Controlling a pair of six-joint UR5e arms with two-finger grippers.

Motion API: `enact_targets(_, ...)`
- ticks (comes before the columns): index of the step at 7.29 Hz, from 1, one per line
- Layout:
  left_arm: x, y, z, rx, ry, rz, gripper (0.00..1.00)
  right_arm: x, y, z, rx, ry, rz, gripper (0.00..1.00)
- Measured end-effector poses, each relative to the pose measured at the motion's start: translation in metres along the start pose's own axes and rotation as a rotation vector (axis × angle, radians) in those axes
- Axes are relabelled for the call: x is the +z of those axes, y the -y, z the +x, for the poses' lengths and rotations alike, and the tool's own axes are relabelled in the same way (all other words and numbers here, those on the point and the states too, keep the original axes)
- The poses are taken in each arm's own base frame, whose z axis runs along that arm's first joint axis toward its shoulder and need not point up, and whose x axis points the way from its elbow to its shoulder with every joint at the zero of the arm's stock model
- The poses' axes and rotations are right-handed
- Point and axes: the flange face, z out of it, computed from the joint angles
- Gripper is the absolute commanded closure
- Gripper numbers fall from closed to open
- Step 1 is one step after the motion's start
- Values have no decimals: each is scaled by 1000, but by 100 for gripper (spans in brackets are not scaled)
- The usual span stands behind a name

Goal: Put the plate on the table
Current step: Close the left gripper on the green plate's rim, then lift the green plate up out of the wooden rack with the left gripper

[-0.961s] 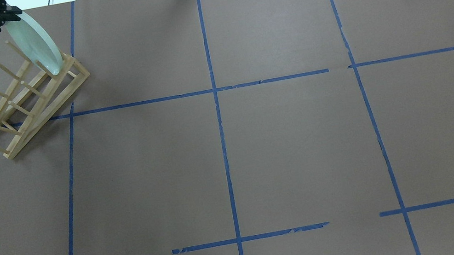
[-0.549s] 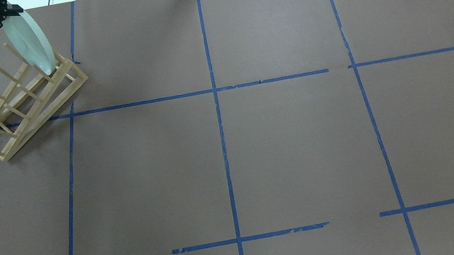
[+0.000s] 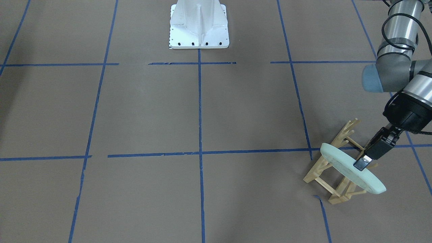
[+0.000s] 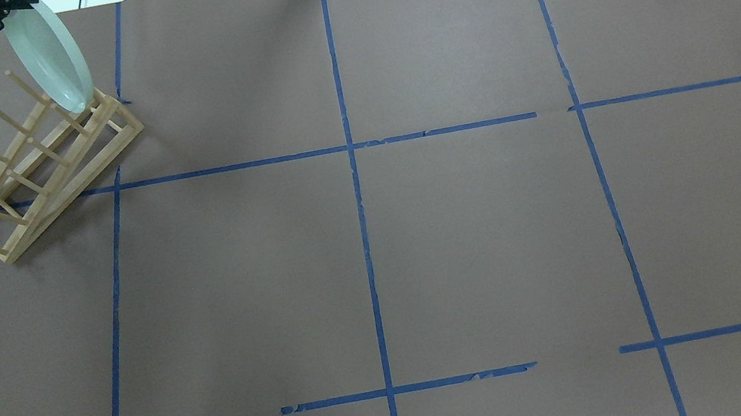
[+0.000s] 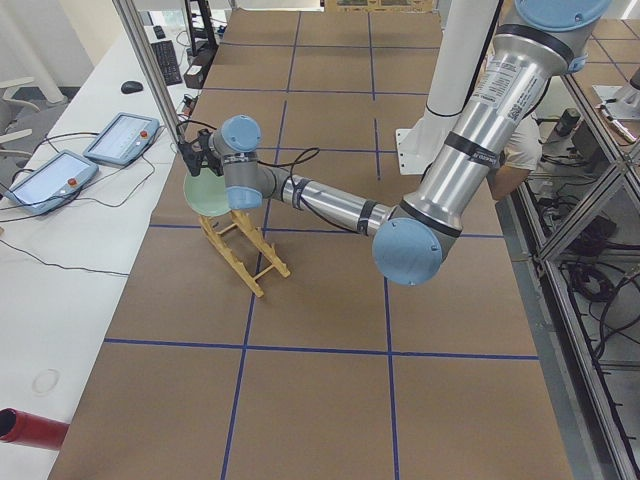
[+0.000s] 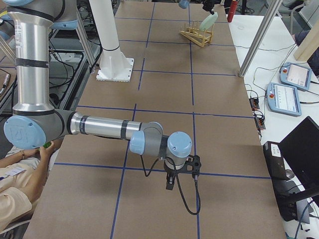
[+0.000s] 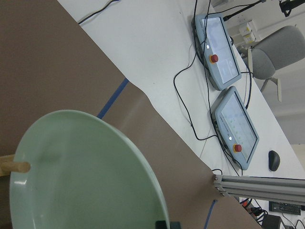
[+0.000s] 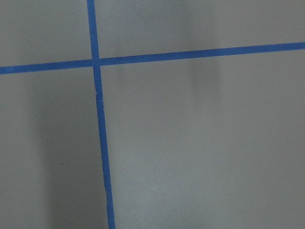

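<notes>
From across the counter (image 3: 236, 111), the plate (image 3: 339, 162) hangs tilted over the wooden rack (image 3: 317, 171), in the corner on the robot's left side. The left arm (image 3: 395, 67) reaches down to it. The left jaws are closed on the plate's rim, and one dark finger (image 3: 360, 164) lies on its upper face. I cannot tell if the plate touches the wood. The white base (image 3: 199, 27) stands well apart, at the top.

From overhead, the plate leans in the far left corner, with its lower edge at the far end of the rack. The picture's edge partly cuts off the left jaws.

From the left end, the plate is above the rack, at the tip of the near arm.

From the right end, the right arm (image 6: 99, 127) holds the right jaws low over the counter, well apart from the plate. They are open.

The left wrist camera shows the plate's green face and a peg (image 7: 14, 167) at its edge. Beyond it, two control tablets (image 7: 221, 52) lie on a white desk.

The right wrist camera shows only the counter and blue tape (image 8: 100, 143).
</notes>
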Motion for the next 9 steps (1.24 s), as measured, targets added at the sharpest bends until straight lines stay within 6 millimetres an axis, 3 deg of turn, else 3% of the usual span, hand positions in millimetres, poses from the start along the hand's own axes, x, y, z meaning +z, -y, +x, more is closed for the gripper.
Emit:
enact_targets(3, -15, -16, 24, 1, -42, -11, 100, 0, 0, 0, 0, 0, 0, 0)
enact_targets(6, -23, -43, 56, -71, -24, -14, 100, 0, 0, 0, 0, 0, 0, 0)
enact_targets(7, -15, -63, 60, -109, 6, -18, 100, 0, 0, 0, 0, 0, 0, 0)
enact_targets(9, 30, -121, 81, -175, 158, 16, 100, 0, 0, 0, 0, 0, -1, 0)
